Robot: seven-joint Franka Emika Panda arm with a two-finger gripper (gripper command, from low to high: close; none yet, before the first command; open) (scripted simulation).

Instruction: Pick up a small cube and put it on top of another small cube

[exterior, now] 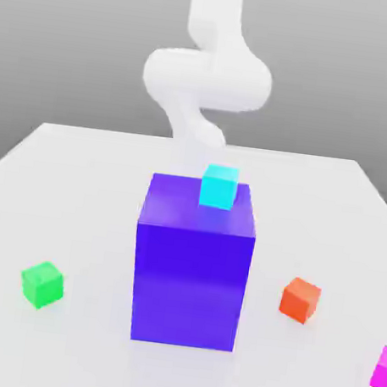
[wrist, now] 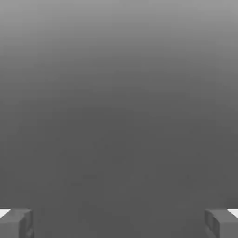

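Exterior view: the magenta cube (exterior: 383,368) is seen at the table's (exterior: 79,183) near corner, cut by the exterior view's right edge; the green cube (exterior: 41,284) lies well apart toward the left, the big blue-purple block (exterior: 192,269) between them. The arm (exterior: 208,71) is raised behind the block

Hand view: the gripper (wrist: 119,223) is spread wide, 2 fingertips (wrist: 16,223) at opposite edges, nothing held, only grey beyond

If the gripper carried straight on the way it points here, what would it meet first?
The way looks free as far as the hand view shows: ahead of the open gripper lies plain grey, with no cube between or beyond the fingertips. Depth there is unclear.
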